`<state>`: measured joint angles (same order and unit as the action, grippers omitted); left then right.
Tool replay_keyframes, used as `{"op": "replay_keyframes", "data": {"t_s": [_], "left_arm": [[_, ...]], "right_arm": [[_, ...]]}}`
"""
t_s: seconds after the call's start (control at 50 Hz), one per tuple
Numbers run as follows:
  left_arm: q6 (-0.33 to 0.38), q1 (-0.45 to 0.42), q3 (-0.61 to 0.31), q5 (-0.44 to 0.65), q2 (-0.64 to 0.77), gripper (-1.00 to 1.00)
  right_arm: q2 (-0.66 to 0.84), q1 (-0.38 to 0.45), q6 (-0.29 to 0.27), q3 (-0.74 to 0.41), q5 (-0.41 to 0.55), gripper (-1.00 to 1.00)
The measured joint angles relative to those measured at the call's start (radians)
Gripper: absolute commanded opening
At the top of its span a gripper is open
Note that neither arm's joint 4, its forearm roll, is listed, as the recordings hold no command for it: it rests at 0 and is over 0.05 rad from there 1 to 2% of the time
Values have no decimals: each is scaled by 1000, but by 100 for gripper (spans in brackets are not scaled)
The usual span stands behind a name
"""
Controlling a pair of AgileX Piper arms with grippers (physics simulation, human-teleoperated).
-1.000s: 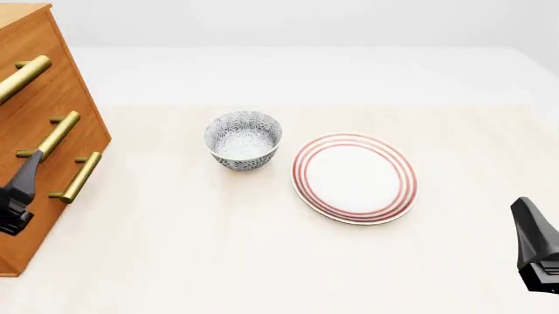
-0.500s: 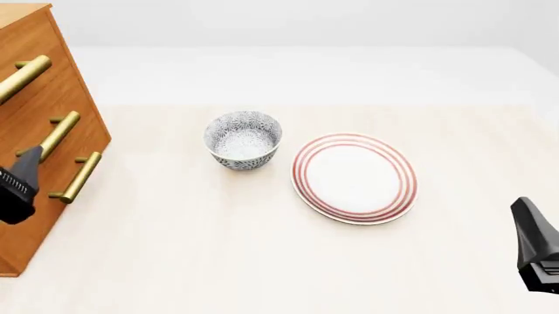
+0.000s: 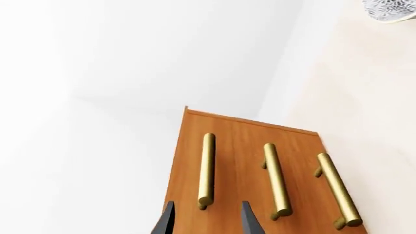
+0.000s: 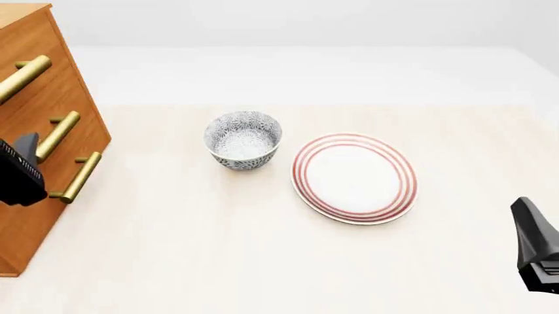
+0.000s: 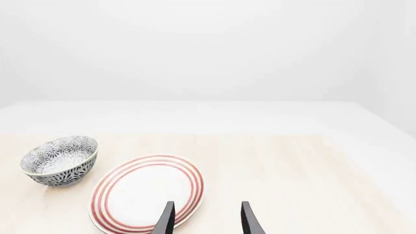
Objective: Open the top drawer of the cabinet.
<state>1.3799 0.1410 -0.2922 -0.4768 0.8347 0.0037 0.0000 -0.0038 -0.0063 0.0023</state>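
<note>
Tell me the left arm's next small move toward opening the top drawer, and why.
Probably ease the left gripper forward, fingers open, onto the top drawer's handle. In the left wrist view that bar lines up with the gap between the fingers, nothing is gripped, and all the cabinet's drawers look shut.

The cabinet (image 4: 39, 131) stood at the table's (image 4: 262, 261) left, the left gripper (image 4: 19, 171) before its drawers; bowl (image 4: 243, 139) beside plate (image 4: 354, 177).

We saw the cabinet (image 4: 39, 98) in orange-brown wood, its top drawer (image 4: 26, 49) carrying a brass handle (image 4: 22, 75). The bowl (image 4: 243, 139) wore a dark-and-white leaf pattern. The plate (image 4: 354, 178) was white with red rings, on a pale beige tabletop (image 4: 262, 261).
</note>
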Motion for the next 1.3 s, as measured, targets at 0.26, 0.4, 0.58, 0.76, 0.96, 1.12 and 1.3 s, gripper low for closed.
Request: {"op": "replay_keyframes", "data": {"t_s": [0.26,0.4,0.58,0.76,0.96,1.12,1.3], "left_arm": [[16,55,-63,-87,134,100],[18,73,-84,-109,173,100],[19,84,-103,-136,219,100],[20,89,-119,-170,275,100],[18,101,-134,-205,335,100],[16,117,-146,-224,369,100],[11,139,-155,-238,397,100]], "right_arm": [[0,0,0,0,0,100],[0,0,0,0,0,100],[0,0,0,0,0,100],[0,0,0,0,0,100],[0,0,0,0,0,100],[0,0,0,0,0,100],[0,0,0,0,0,100]]}}
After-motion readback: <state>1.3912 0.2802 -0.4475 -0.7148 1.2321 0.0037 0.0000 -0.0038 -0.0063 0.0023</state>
